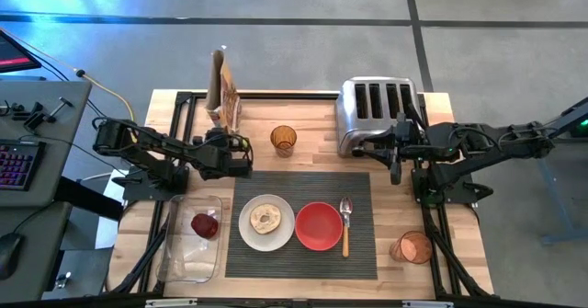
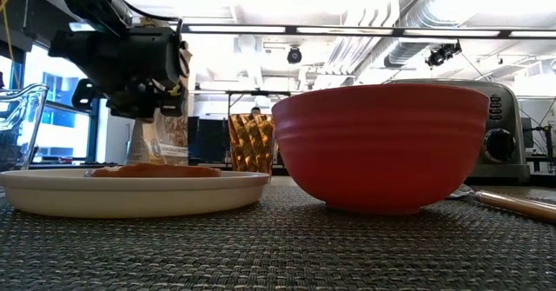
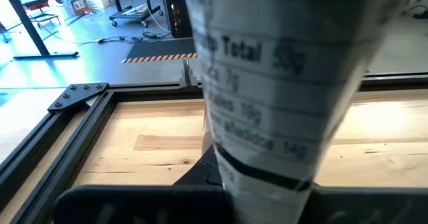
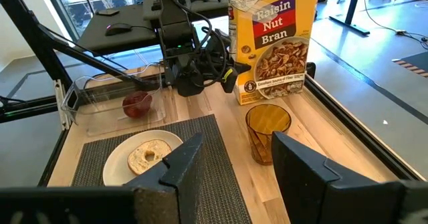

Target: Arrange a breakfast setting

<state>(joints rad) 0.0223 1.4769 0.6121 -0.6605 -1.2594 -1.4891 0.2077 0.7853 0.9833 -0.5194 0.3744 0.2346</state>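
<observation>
Lying on one dark grey ribbed rectangular mat (image 1: 303, 223): one small white round plate (image 1: 266, 222) carrying one bagel half (image 1: 267, 219), one red bowl (image 1: 319, 226), one wooden-handled metal spoon (image 1: 345, 225). Sitting in one clear plastic tray (image 1: 191, 240): one dark red fruit (image 1: 204, 224). Left gripper (image 1: 241, 155) clamping shut on one upright yellow-and-red cereal box (image 4: 274, 42). Right gripper (image 1: 395, 159) hovering partly open beside one chrome four-slot toaster (image 1: 378, 112). Standing around: two amber glasses (image 1: 283, 141) (image 1: 412, 247).
</observation>
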